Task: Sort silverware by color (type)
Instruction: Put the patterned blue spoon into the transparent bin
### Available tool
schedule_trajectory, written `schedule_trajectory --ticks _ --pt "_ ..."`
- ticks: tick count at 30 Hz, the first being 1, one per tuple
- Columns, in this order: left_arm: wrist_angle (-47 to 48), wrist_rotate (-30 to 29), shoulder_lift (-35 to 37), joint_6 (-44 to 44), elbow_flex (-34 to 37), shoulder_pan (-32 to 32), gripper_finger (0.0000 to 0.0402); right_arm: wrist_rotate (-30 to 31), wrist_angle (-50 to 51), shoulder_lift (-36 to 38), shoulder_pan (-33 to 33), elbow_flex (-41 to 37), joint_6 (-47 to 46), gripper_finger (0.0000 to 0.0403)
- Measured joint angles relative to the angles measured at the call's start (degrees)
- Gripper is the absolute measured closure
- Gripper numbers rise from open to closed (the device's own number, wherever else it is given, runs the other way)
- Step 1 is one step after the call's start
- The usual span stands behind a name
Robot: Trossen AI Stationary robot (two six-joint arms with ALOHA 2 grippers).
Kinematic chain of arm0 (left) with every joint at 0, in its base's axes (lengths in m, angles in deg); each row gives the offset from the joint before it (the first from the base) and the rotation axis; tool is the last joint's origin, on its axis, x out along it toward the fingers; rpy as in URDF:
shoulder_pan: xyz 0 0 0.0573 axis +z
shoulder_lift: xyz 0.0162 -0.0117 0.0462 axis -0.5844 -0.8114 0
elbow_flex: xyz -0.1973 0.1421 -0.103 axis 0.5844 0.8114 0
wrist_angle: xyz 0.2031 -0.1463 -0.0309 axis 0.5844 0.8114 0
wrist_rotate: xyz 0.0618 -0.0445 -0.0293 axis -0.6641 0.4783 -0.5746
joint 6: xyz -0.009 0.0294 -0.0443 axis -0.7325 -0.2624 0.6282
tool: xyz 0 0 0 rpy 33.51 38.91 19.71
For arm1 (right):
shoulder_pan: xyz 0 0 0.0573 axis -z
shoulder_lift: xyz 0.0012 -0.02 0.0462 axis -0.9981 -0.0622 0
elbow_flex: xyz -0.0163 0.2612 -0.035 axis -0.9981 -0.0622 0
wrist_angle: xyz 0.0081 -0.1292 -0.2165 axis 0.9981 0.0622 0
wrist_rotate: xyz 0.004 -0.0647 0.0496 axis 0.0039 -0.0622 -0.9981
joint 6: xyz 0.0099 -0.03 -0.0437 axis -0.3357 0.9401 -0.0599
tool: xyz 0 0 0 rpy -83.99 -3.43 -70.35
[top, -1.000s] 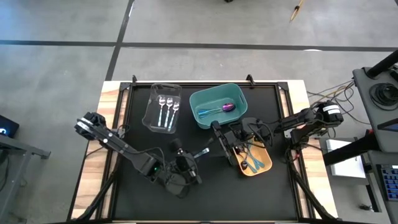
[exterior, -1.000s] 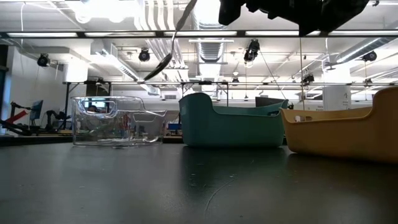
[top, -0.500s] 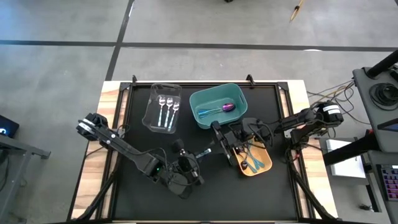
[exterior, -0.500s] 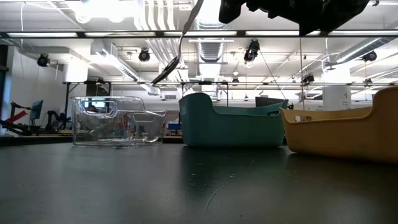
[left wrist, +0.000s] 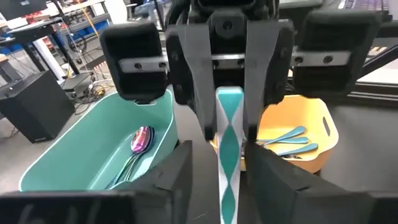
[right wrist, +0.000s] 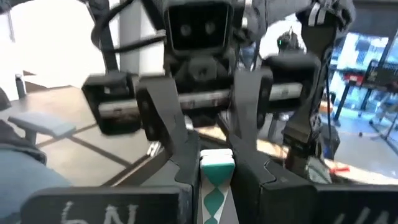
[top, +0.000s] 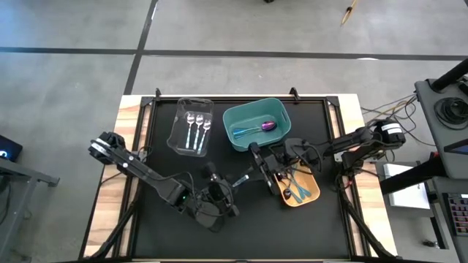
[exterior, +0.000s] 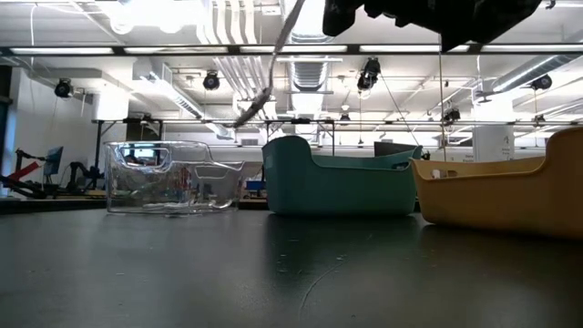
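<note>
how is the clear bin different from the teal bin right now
The clear bin is transparent and holds three shiny silver spoons lined up side by side; the teal bin is opaque and holds iridescent purple-blue utensils lying across it. The clear bin sits left of the teal one. Both rest at the table's far edge.

Bright overhead strip lights (exterior: 164,13), glare, blurred wrist foregrounds.

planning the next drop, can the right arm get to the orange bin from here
Probably yes: the right claw hangs beside the orange bin, nothing between, but it shares the teal-handled utensil with the left claw, which must let go.
</note>
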Motion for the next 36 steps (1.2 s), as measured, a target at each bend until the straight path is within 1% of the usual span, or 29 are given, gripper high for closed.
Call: schedule_trajectory --ticks 2,5,7,9,11,14,17,19,22,23,28,32,36 --pt "0.6 0.2 0.7 -0.8 0.0 0.0 0.0257 0.9 2.7 1.0 0.0 0.0 0.5 0.0358" --pt "3.5 0.7 2.4 -3.1 0.0 -0.3 0.0233 5.1 9.2 3.9 0.0 0.0 2.7 0.0358" --pt "6.2 1.9 4.6 -4.4 0.0 -0.4 0.0223 8.2 13.5 5.9 -0.1 0.0 4.0 0.0358" --pt "8.8 2.8 6.9 -6.0 0.0 -0.4 0.022 10.0 17.5 7.8 -0.1 -0.1 4.6 0.0358" --pt "11.9 4.0 9.3 -7.9 0.0 -0.4 0.0223 11.2 19.2 9.2 -0.3 -0.2 4.5 0.0358" --pt "14.2 8.5 13.5 -12.2 1.5 -0.4 0.0236 14.3 20.3 10.7 -1.2 -0.9 4.3 0.0358" --pt "13.3 12.8 18.0 -16.8 4.7 -0.1 0.0255 18.1 19.6 11.2 -2.9 -1.2 5.1 0.0358" --pt "11.3 13.9 21.6 -19.3 8.4 -0.2 0.0269 20.1 16.8 11.3 -4.2 -1.1 6.2 0.0358" --pt "2.6 15.7 27.5 -22.0 15.8 -0.1 0.029 22.8 11.7 11.2 -6.0 -1.1 9.4 0.0358" --pt "-1.0 17.1 29.5 -23.0 18.7 0.0 0.0296 23.9 9.8 11.2 -6.5 -1.1 10.8 0.0358" --pt "-22.8 24.1 37.9 -26.6 33.1 0.0 0.0316 25.7 2.2 11.1 -8.7 -1.0 21.2 0.0358" --pt "-39.9 29.0 41.3 -28.3 42.4 0.0 0.0319 25.7 -1.0 11.1 -9.9 0.4 30.5 0.0358" --pt "-54.4 29.4 41.8 -28.3 48.7 0.1 0.0319 25.8 -1.1 10.6 -10.4 3.1 40.3 0.0358"
